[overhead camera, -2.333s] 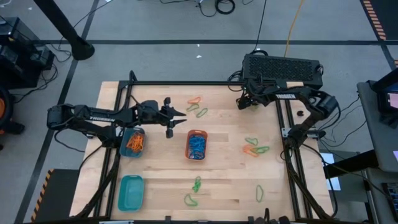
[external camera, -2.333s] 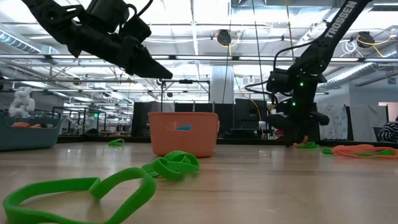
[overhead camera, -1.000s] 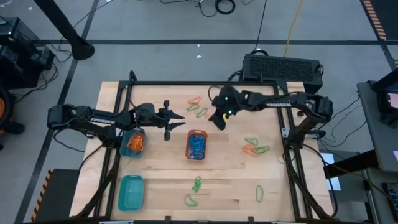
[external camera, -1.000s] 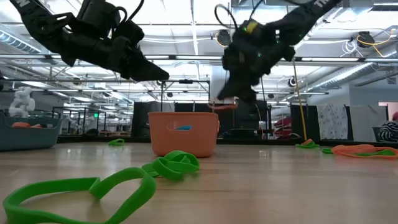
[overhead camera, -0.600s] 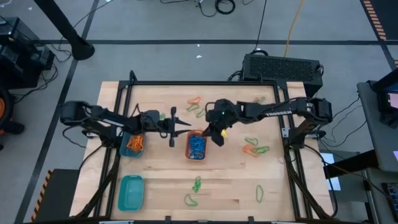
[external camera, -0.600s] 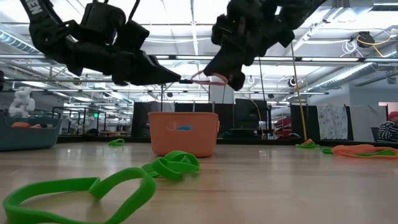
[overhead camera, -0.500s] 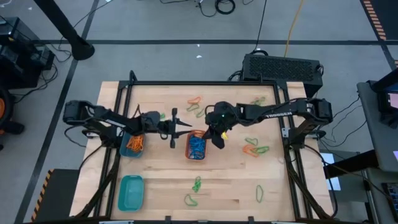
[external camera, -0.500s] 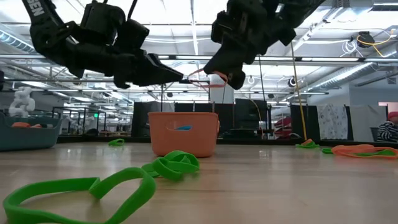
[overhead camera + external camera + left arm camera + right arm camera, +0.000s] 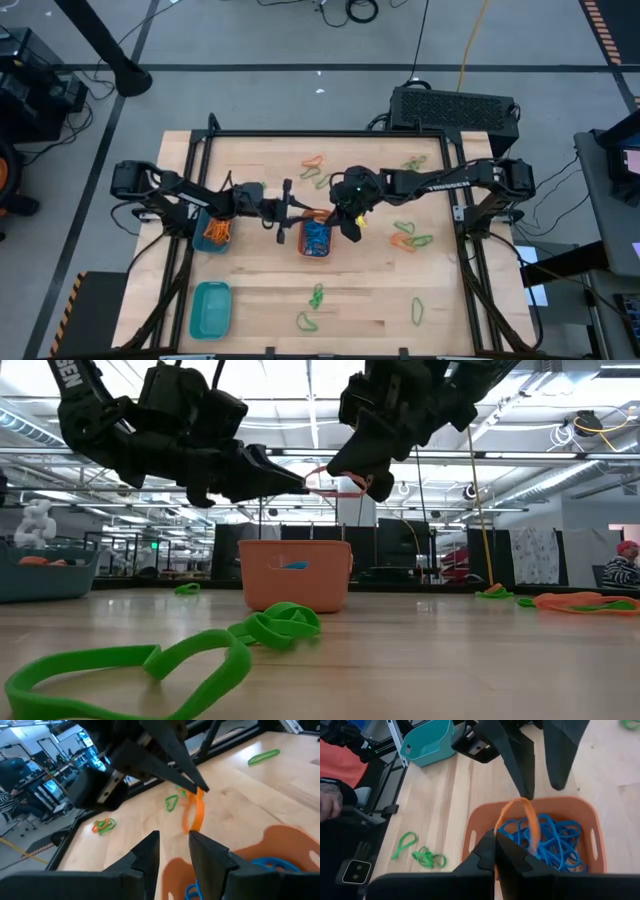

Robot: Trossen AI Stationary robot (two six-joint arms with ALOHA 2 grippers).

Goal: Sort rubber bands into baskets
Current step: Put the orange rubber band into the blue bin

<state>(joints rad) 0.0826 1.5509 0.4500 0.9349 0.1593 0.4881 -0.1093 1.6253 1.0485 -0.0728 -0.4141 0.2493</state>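
Clenched jaws of the right gripper pinch an orange rubber band, which hangs as a loop above the orange basket at the middle of the bench. The left gripper points at that same loop from the left with its jaws parted and nothing between them; in the low view its tips sit just beside the band.

The orange basket already holds a tangle of blue bands. To its left, a rectangular teal basket is filled with orange bands, partly under the left arm. Another teal basket stands at the near left of the bench.

Loose bands lie scattered about: a green pair near the middle front, a single green loop near the right front, a mixed orange and green cluster to the right of the orange basket, and more orange and green loops on the far side behind the grippers.
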